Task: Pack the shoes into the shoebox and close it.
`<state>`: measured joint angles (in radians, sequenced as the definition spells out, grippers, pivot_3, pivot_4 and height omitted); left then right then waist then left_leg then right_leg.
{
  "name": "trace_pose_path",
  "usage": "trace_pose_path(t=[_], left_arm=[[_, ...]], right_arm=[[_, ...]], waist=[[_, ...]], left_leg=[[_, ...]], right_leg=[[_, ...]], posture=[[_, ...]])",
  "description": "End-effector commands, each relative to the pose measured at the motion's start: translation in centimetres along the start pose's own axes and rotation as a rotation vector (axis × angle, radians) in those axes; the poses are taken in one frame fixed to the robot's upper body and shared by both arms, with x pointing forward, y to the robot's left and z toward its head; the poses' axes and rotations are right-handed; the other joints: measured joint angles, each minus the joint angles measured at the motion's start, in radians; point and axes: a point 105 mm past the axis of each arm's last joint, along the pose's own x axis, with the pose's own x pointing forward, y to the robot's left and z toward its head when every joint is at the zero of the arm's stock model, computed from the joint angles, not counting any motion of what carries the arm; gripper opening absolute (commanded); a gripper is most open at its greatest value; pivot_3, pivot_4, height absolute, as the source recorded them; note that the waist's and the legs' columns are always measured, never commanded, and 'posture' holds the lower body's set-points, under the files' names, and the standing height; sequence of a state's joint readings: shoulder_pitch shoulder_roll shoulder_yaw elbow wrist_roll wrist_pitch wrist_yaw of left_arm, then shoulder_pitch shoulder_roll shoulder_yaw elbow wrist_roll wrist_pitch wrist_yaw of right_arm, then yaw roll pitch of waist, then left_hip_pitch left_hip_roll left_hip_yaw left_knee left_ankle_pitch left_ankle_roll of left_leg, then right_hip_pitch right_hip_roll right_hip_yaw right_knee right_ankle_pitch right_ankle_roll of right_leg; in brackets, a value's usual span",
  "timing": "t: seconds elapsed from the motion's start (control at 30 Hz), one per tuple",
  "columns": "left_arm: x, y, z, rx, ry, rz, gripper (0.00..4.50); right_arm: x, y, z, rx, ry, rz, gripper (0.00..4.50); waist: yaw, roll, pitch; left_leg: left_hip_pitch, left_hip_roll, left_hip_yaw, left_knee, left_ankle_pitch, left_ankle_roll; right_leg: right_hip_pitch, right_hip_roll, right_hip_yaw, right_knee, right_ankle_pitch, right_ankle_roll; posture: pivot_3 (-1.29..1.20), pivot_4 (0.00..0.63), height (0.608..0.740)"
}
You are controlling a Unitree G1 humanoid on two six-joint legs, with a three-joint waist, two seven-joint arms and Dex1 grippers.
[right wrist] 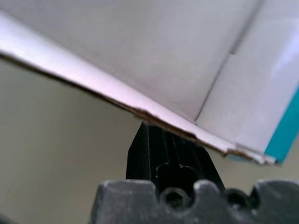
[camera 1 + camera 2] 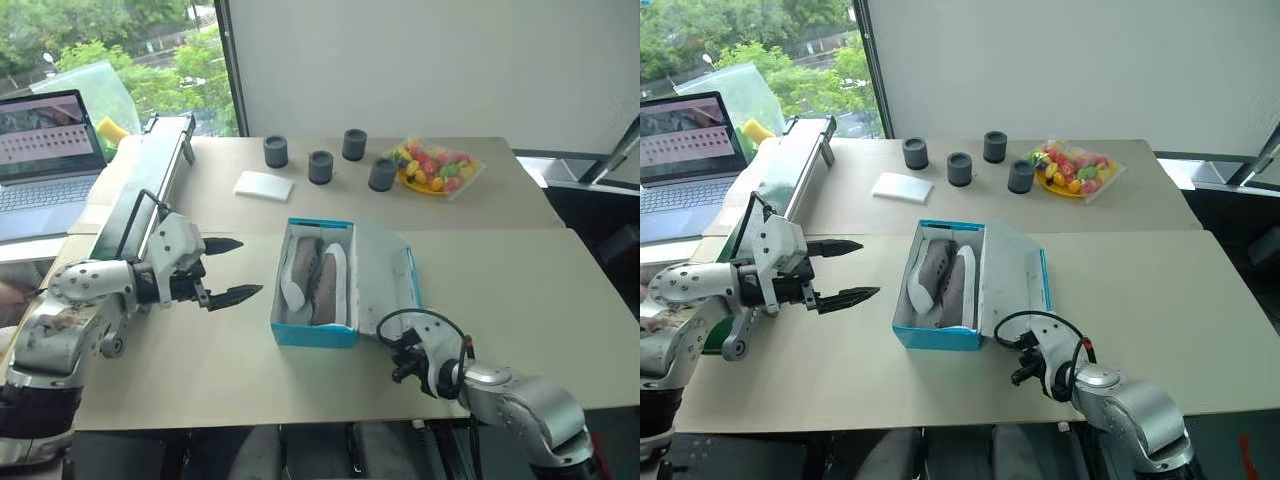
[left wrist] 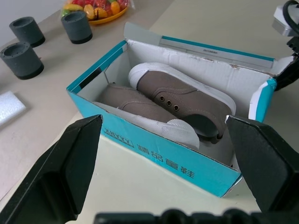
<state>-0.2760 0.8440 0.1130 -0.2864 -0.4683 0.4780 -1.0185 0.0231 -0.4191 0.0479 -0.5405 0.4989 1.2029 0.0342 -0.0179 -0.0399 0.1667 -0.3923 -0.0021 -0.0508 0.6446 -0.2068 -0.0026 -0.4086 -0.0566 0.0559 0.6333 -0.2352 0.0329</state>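
The shoebox (image 2: 312, 335) sits on the desk (image 2: 530, 290) between both arms, its lid (image 2: 385, 275) swung open toward the robot's right. The 2 shoes (image 2: 318, 275) lie inside it side by side. The left hand (image 2: 228, 268) hovers just beside the box's left wall, its 2 black fingers spread wide and pointing at the box, holding nothing. The right hand (image 1: 161, 147) is low at the lid's near corner, fingers pressed together with their tips tucked under the lid's edge. Behind the box: 4 dark cylinders (image 2: 320, 166), a flat white pad (image 2: 264, 185) and a plate of fruit (image 2: 432, 168)
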Motion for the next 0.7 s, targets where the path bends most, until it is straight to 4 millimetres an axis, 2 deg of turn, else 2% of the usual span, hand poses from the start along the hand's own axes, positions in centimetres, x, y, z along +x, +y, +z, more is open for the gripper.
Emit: trace_pose_path(t=[0.03, 0.17, 0.3, 0.37, 0.5, 0.57, 0.63, 0.7], left_arm=[[0.1, 0.3, 0.9, 0.053, -0.015, -0.009, 4.50], [0.4, 0.2, 1.0, 0.059, -0.019, -0.027, 4.50], [0.4, 0.1, 1.0, 0.061, -0.019, -0.030, 4.50], [0.4, 0.1, 1.1, 0.064, -0.019, -0.032, 4.50], [0.3, 0.2, 1.3, 0.070, -0.019, -0.028, 4.50], [0.3, 0.4, 1.4, 0.074, -0.019, -0.020, 4.50], [0.2, 0.5, 1.5, 0.077, -0.019, -0.017, 4.50], [0.2, 0.5, 1.6, 0.079, -0.018, -0.015, 4.50]], right_arm=[[0.1, -3.9, -0.2, 0.203, -0.079, -0.261, 0.05], [0.7, -4.0, 1.2, 0.507, -0.264, -0.276, 0.05], [1.4, -3.8, 2.2, 0.680, -0.374, -0.210, 0.05], [1.8, -4.1, 2.4, 0.849, -0.431, -0.151, 0.05], [2.4, -4.0, 3.0, 1.130, -0.515, 0.045, 0.05], [2.5, -3.0, 4.4, 1.316, -0.580, 0.277, 0.05], [2.2, -2.7, 5.4, 1.402, -0.625, 0.424, 0.05], [2.0, -3.0, 5.7, 1.431, -0.652, 0.488, 0.05]], waist=[[-0.001, 0.000, 0.000], [-0.002, 0.000, 0.000], [-0.006, 0.001, 0.001], [-0.010, 0.002, 0.001], [-0.013, 0.005, 0.003], [-0.020, 0.004, 0.002], [-0.033, 0.004, 0.003], [-0.045, 0.005, 0.003]], left_leg=[[0.003, 0.001, 0.000, 0.000, 0.000, 0.000], [0.003, 0.003, 0.000, 0.000, 0.000, 0.000], [0.002, 0.001, 0.001, -0.003, -0.001, 0.000], [0.001, 0.001, 0.002, -0.004, -0.001, 0.000], [0.000, 0.000, 0.003, -0.005, -0.001, 0.000], [0.000, 0.001, 0.005, -0.007, -0.002, 0.000], [0.001, 0.001, 0.005, -0.007, -0.002, 0.000], [0.002, 0.002, 0.006, -0.008, -0.002, 0.000]], right_leg=[[0.004, 0.001, 0.000, -0.003, -0.001, -0.001], [0.003, 0.001, 0.002, -0.005, -0.001, -0.001], [0.001, 0.000, 0.005, -0.004, 0.004, 0.005], [-0.001, -0.001, 0.005, -0.004, 0.004, 0.005], [-0.002, -0.001, 0.006, -0.004, 0.006, 0.000], [-0.002, 0.000, 0.006, -0.004, 0.006, 0.000], [-0.002, 0.001, 0.006, -0.004, 0.006, 0.000], [-0.002, 0.001, 0.008, -0.004, 0.006, 0.000]], posture=[[0.00, 0.150, 0.740], [0.00, 0.150, 0.740], [0.00, 0.150, 0.740], [0.00, 0.150, 0.740], [0.00, 0.150, 0.740], [0.00, 0.150, 0.740], [0.00, 0.150, 0.740], [0.00, 0.150, 0.740]])
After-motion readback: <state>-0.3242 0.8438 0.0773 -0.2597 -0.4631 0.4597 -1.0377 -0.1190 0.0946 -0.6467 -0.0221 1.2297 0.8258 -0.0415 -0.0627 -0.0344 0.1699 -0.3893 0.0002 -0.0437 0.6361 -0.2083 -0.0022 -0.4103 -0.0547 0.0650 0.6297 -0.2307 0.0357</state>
